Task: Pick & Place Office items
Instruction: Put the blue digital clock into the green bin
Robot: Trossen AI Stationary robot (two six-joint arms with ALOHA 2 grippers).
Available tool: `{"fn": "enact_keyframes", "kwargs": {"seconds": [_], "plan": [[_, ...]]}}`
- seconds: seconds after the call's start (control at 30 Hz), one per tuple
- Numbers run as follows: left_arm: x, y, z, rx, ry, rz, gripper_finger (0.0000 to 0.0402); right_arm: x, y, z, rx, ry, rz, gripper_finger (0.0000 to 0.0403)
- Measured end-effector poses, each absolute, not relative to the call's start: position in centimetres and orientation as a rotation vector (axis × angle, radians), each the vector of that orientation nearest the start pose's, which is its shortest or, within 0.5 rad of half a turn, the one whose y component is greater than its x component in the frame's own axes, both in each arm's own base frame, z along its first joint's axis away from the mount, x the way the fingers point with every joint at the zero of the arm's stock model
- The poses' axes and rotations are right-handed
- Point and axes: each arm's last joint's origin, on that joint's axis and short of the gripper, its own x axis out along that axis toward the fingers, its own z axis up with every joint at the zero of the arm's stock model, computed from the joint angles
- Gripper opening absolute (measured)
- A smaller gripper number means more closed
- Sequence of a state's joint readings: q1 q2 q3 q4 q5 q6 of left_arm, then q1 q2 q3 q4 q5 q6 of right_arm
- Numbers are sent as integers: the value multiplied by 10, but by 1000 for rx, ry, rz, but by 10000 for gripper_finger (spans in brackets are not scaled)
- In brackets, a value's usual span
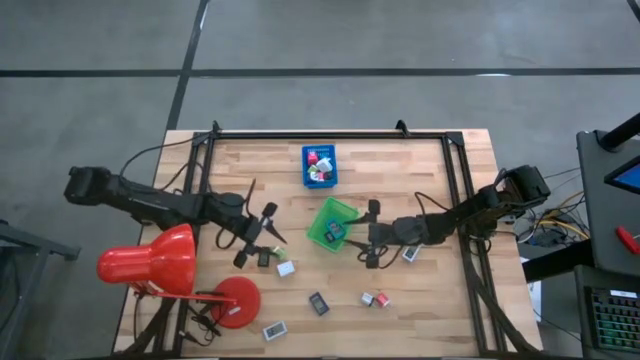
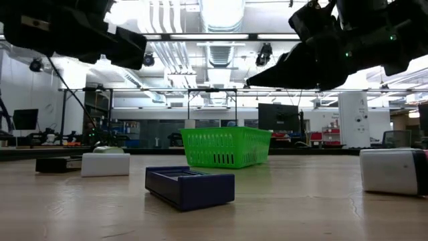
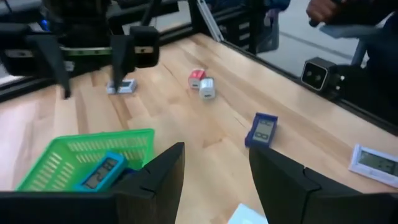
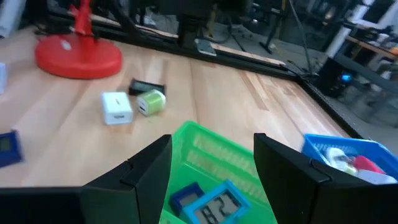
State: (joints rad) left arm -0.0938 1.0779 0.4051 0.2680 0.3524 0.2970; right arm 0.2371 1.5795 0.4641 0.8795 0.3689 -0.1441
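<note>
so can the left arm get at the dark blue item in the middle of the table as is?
Probably yes. The left gripper is open and empty, and the dark blue item lies flat with bare wood around it. Nearest neighbours, the white cube and red-and-white pair, sit clear of it.

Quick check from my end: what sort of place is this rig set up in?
Probably a robotics lab or workshop: bright ceiling strip lights over an open hall, dark monitor screens behind the wooden table, and bare grey concrete floor.
</note>
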Motion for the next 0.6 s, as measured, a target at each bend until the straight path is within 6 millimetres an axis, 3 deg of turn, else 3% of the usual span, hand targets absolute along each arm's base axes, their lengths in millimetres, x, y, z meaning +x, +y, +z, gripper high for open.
{"fn": "enact_keyframes", "kwargs": {"seconds": [0.23,0.6], "plan": [[244,-40,171,245,506,-531,197,268,50,145,-250,301,-192,221],[300,-72,147,316,803,-682,277,254,45,138,-238,330,-253,221]]}}
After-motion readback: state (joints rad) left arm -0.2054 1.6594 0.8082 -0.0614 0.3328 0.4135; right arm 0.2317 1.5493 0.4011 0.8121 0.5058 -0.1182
